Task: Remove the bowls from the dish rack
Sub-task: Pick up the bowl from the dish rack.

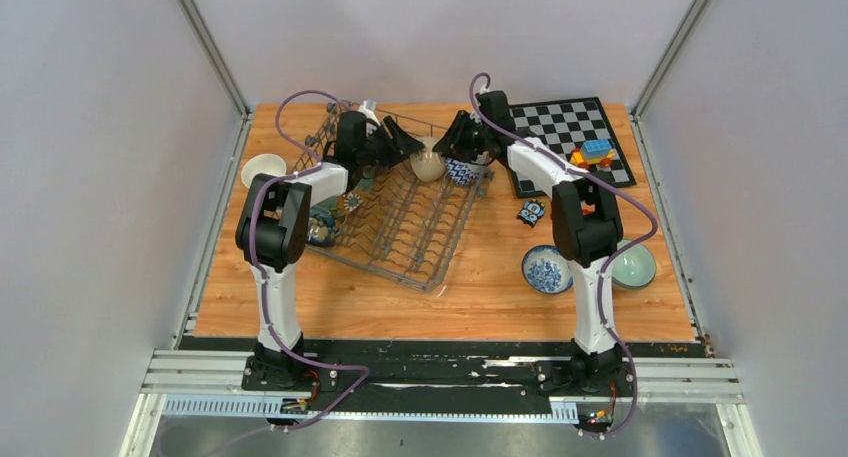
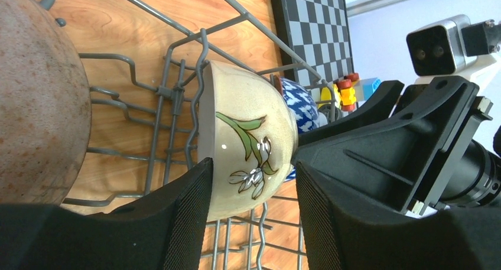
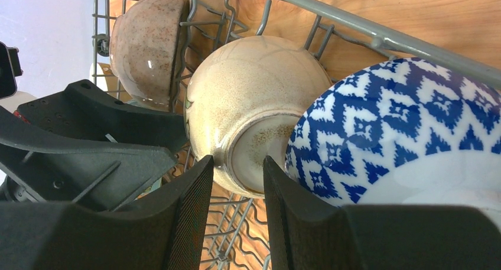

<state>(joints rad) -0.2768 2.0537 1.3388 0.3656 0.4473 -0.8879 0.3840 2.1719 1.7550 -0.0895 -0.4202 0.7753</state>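
Observation:
The grey wire dish rack (image 1: 400,239) (image 2: 171,93) (image 3: 331,19) sits left of centre on the wooden table. A cream bowl with a painted flower (image 1: 428,163) (image 2: 248,134) (image 3: 254,98) stands on edge at the rack's far right corner. My left gripper (image 1: 405,143) (image 2: 251,161) is opening around it, one pad at the rim and one at the base. My right gripper (image 1: 453,143) (image 3: 236,161) is part shut, its tips at that bowl's foot. A blue-and-white patterned bowl (image 1: 463,171) (image 2: 302,101) (image 3: 402,128) leans behind it. A speckled brown bowl (image 2: 35,104) (image 3: 147,45) stands further along the rack.
A white bowl (image 1: 263,167) sits on the table left of the rack. A blue patterned bowl (image 1: 546,270) and a pale green bowl (image 1: 632,266) rest by the right arm. A chessboard (image 1: 560,127) with toy blocks (image 1: 593,154) lies at the back right.

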